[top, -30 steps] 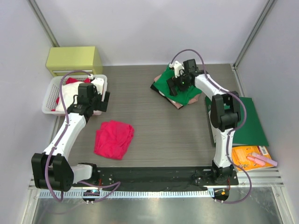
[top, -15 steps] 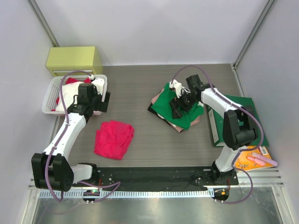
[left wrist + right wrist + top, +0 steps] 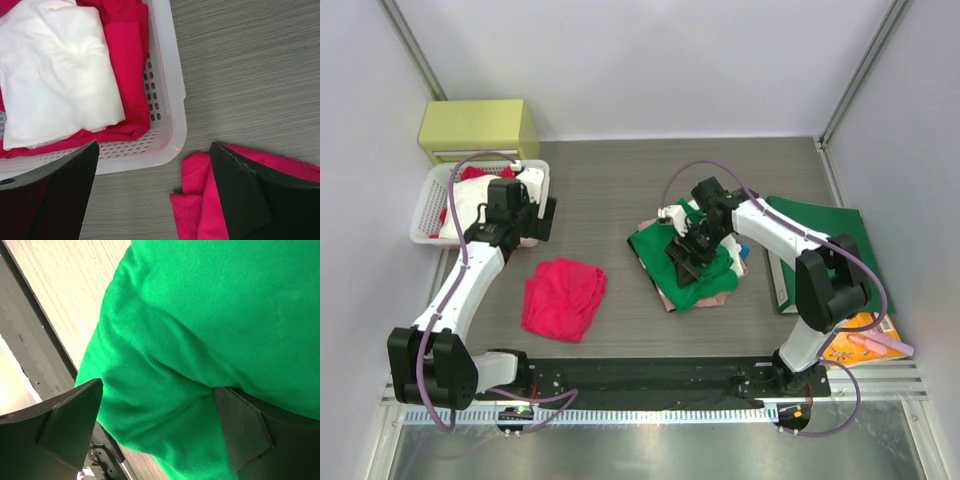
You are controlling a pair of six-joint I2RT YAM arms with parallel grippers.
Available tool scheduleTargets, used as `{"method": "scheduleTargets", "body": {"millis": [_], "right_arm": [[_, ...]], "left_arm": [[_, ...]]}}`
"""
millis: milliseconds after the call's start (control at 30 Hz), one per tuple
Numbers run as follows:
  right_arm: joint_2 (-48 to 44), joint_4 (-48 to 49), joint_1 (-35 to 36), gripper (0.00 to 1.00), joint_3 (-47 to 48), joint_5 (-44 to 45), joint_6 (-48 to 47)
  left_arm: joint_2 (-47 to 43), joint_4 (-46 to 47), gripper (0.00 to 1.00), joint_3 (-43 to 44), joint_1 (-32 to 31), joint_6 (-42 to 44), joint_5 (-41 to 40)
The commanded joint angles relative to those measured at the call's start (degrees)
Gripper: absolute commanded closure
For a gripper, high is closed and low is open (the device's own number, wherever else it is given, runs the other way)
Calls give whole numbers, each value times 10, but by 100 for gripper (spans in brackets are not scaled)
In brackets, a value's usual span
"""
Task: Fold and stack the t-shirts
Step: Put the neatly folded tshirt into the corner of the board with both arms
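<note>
A folded green t-shirt tops a small stack at the table's centre right, with a pale beige-pink t-shirt showing beneath its near edge. My right gripper rests down on the stack, open, and green cloth bulges between its spread fingers. A crumpled pinkish-red t-shirt lies loose at the left. My left gripper hovers open between that shirt and the basket corner, its fingers holding nothing.
A white basket at far left holds a white cloth over red cloth. A yellow-green box stands behind it. A dark-green folder lies at the right, with an orange packet near it.
My right gripper slid from the far right toward the near centre, and the green-topped stack came along under it, baring more of the folder. The left arm stayed still.
</note>
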Motion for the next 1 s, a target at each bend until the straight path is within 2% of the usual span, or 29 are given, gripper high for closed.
{"method": "scheduleTargets", "body": {"millis": [0, 133, 267, 400, 533, 633, 800, 900, 967], "right_arm": [[12, 56, 6, 0, 3, 25, 43], [23, 116, 8, 0, 12, 54, 63], [50, 117, 17, 0, 44, 44, 71], [40, 97, 38, 0, 66, 38, 66], [10, 45, 52, 0, 109, 15, 65], [-11, -32, 63, 0, 165, 7, 62], [-73, -71, 68, 0, 244, -6, 89], [-118, -67, 68, 0, 245, -35, 101], [-140, -44, 72, 0, 195, -36, 105]], "left_arm": [[-12, 4, 8, 1, 4, -2, 9], [-12, 9, 8, -3, 4, -2, 14], [-9, 9, 8, -2, 4, -3, 16], [-18, 11, 8, -7, 4, -3, 14], [-20, 12, 8, -9, 4, -3, 12], [-20, 11, 8, -8, 4, -4, 14], [-26, 10, 7, -11, 4, -11, 21], [-28, -23, 7, -9, 2, -13, 54], [-21, -67, 6, 9, 1, -1, 109]]}}
